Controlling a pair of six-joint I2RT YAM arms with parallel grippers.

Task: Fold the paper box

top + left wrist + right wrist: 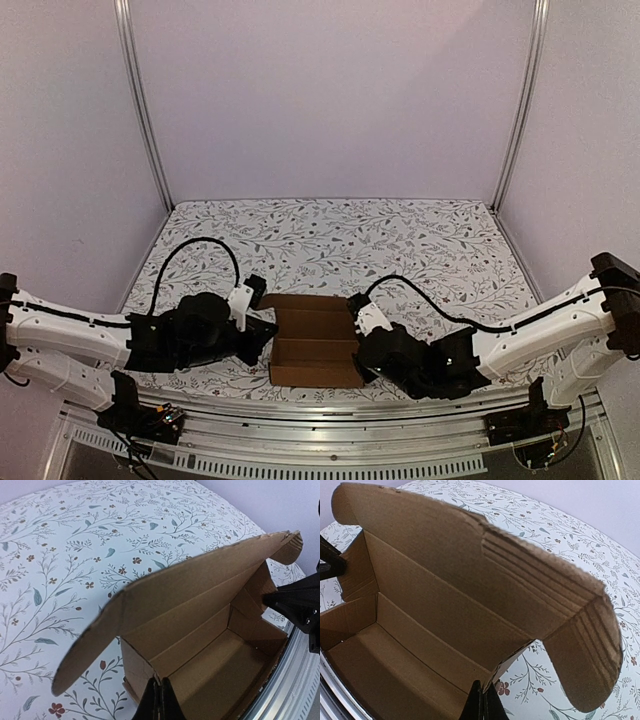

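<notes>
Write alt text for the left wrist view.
An open brown paper box, lid flap raised, sits on a floral tablecloth. The shut left gripper points at its near end wall, and the dark right gripper reaches the far end.

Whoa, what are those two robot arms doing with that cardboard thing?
They are folding a paper box on the flowery table. The box sits between the arms with its walls up and its lid flap open. The left pincer is shut at the box's left end and the right pincer at its right end. Whether either pinches a wall is unclear.
</notes>
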